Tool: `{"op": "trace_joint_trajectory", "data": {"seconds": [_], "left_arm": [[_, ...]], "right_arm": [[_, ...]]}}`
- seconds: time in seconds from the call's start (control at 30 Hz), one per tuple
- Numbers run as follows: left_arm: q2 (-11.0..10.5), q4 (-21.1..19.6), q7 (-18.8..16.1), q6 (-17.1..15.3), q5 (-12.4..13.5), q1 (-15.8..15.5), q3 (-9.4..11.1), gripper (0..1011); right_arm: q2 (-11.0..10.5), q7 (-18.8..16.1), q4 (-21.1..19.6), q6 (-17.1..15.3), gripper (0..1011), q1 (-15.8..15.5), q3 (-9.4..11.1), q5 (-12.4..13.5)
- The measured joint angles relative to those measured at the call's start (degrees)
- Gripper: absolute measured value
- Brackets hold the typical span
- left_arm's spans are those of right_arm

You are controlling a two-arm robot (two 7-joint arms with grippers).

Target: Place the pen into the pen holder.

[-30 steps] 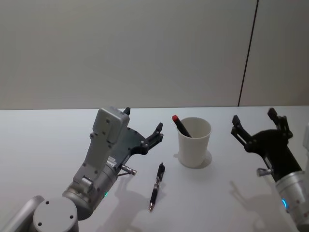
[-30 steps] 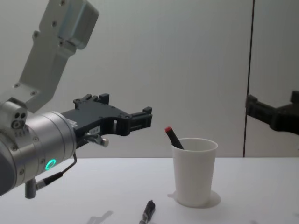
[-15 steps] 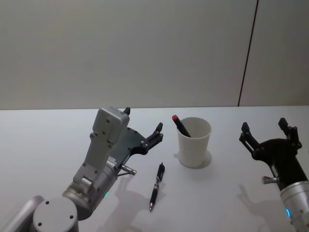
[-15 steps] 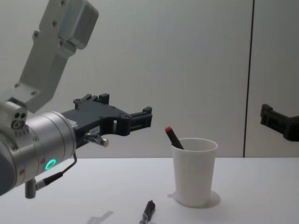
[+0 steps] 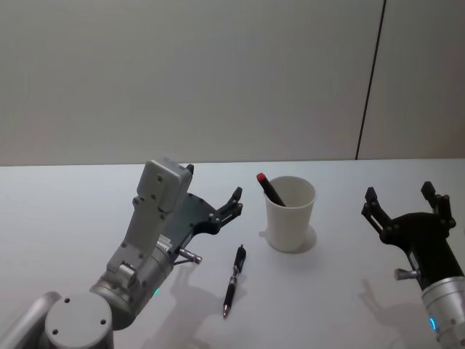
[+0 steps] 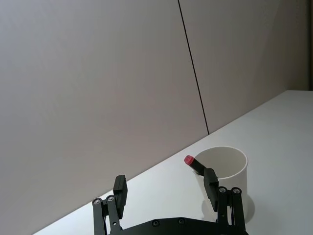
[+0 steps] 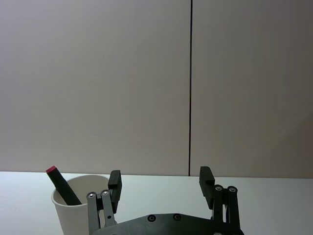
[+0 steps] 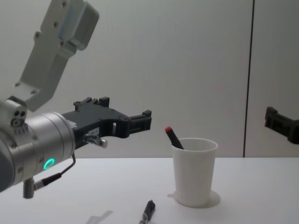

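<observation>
The pen (image 5: 232,282) lies flat on the white table (image 5: 73,218), about midway between the far and near edges, with its tip pointing toward the near edge. Nothing touches it. The pen holder (image 5: 290,218), a white paper cup, stands upright closer to the far edge. It is near the pen's upper end but apart from it, a little to the right. A red-tipped marker (image 5: 270,188) leans inside the cup, its cap above the rim.

The left tool (image 5: 213,182) hovers above the table to the left of the pen and the cup, its fingers spread and empty. The right tool (image 5: 399,193) hangs toward the table's right edge, well apart from the cup, also spread and holding nothing.

As I judge it, none of the task proper is done. The pen has yet to be gripped, lifted, carried over the rim and let go inside. The left tool looks the nearer of the two to the pen.
</observation>
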State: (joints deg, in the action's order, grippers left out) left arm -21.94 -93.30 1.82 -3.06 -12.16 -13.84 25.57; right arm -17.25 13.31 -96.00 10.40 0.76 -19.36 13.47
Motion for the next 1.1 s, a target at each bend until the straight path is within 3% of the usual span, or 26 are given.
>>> {"op": "trace_joint_trajectory", "data": {"seconds": [0.2, 0.47, 1.1], "left_arm": [[-0.1, -0.4, 0.9, -3.0, -1.3, -0.3, -0.4, 1000], [-0.1, -1.2, 2.4, -9.6, -3.6, -0.8, -1.1, 1000], [1.4, -3.5, 2.8, -30.4, -7.3, -3.0, -1.8, 1000]], "right_arm": [[0.0, 0.3, -0.2, -0.1, 1002, -0.1, 0.0, 0.0], [0.0, 0.5, -0.3, -0.2, 1001, -0.3, 0.0, 0.0], [0.0, 0.7, -0.4, -0.2, 1002, -0.4, 0.0, 0.0]]}}
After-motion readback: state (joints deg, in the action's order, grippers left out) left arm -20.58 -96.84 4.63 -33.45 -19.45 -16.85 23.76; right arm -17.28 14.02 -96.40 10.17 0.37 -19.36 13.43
